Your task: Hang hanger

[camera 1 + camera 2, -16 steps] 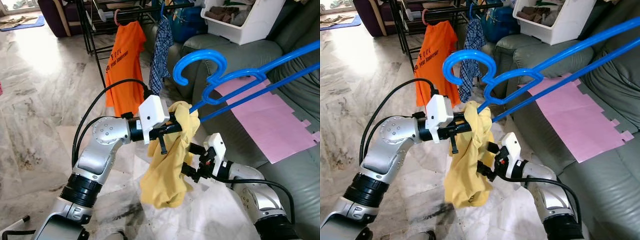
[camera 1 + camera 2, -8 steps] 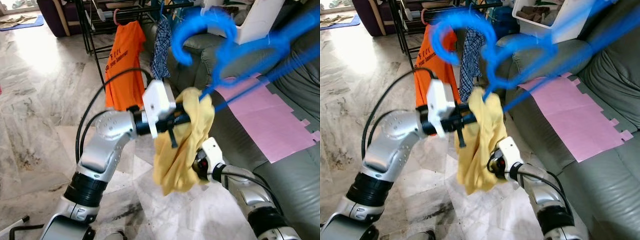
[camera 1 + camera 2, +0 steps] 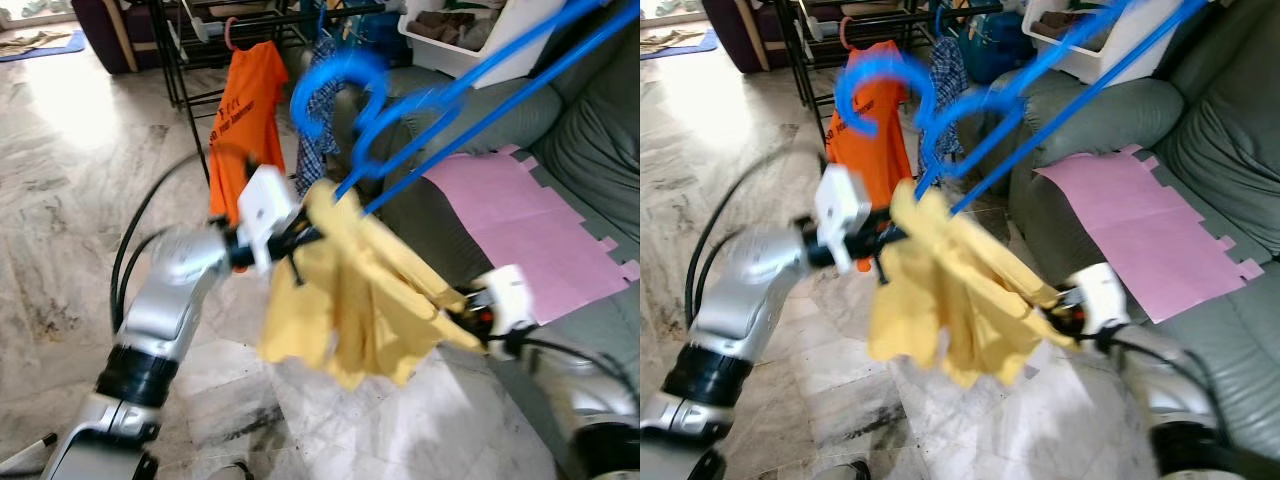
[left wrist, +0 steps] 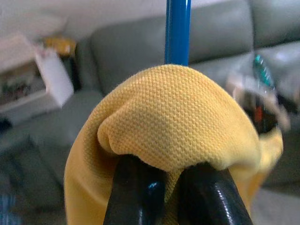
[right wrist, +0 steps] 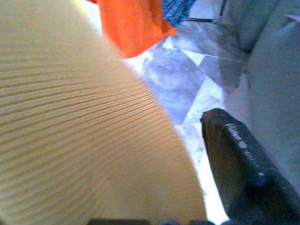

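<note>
Pinching a fold of the yellow shirt (image 4: 173,117) are the two black fingers (image 4: 136,197) of the left gripper (image 3: 300,237), closed tight on the cloth, with the blue hanger (image 3: 440,95) bar sticking out of the fold just past them. Holding up the far corner of the same shirt is the right gripper (image 3: 470,318), low and over to the right, one black finger (image 5: 243,173) showing beside the cloth in its wrist view; hard to tell if those fingers are closed or apart. Stretched between both grippers, the shirt sags in the middle and hangs over the pale marble floor (image 3: 70,220). Poking up and away from the shirt, the hanger has its long blue bars running high toward the right, and its curled hook (image 3: 335,85) up in the air near the drying rack (image 3: 185,75), not touching it. Hanging on that rack already: an orange shirt (image 3: 245,110) and a blue checked shirt (image 3: 322,140). Sitting to the right is a grey-green sofa (image 3: 590,140) with a pink sheet (image 3: 520,225) lying on its seat, and a white bin (image 3: 490,35) on top behind it. Blurry arms, shirt and hanger in both head views.
</note>
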`<state>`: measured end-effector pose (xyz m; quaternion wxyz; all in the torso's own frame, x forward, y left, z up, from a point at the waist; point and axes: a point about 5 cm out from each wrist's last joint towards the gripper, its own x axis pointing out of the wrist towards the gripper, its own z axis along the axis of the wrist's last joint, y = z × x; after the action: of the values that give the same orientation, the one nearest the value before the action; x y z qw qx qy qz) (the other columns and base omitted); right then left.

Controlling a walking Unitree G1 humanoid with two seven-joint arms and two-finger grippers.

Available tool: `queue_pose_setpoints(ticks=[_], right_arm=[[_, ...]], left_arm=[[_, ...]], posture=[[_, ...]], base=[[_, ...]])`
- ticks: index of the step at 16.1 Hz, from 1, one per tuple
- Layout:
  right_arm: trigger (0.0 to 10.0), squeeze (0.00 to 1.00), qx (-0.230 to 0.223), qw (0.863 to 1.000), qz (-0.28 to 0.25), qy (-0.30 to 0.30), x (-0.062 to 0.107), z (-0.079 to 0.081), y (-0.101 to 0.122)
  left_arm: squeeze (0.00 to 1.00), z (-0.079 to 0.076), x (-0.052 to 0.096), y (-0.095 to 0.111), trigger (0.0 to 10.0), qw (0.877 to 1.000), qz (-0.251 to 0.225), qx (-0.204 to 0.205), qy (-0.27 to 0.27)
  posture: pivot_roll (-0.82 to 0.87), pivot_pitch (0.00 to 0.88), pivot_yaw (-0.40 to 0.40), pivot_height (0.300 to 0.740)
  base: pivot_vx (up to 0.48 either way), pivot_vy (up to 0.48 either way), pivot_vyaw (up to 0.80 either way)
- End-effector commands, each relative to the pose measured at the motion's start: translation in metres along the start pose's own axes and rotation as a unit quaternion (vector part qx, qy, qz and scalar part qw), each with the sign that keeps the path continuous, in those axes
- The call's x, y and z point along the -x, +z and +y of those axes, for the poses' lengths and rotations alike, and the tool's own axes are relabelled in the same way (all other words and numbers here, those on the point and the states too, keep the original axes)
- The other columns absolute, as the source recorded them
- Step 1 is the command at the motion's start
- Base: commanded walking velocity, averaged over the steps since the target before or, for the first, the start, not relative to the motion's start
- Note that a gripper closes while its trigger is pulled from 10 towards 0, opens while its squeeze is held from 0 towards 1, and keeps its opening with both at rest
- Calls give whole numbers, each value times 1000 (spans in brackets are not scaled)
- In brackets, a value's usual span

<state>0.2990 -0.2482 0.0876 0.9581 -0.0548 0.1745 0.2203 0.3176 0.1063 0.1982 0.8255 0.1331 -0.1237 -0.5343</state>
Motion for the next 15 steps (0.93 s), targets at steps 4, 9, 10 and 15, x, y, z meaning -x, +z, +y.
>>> queue_pose_setpoints(ticks=[4,9,10,15], right_arm=[[0,0,-21,992,-36,-121,29,-52,28],[0,0,-37,968,-132,-211,22,-70,84],[0,0,-44,964,-143,-220,21,-71,91],[0,0,-43,960,-157,-229,14,-71,103]], left_arm=[[0,2,27,-18,0,999,30,-9,17],[0,-22,54,-43,0,997,72,24,-21],[0,-29,57,-48,0,996,81,29,-34],[0,-50,69,-76,0,984,143,58,-89]], posture=[[-32,107,-67,740],[-19,103,-77,740],[-19,103,-78,740],[-24,99,-81,740]], base=[[0,0,0],[0,0,0],[0,0,0],[0,0,0]])
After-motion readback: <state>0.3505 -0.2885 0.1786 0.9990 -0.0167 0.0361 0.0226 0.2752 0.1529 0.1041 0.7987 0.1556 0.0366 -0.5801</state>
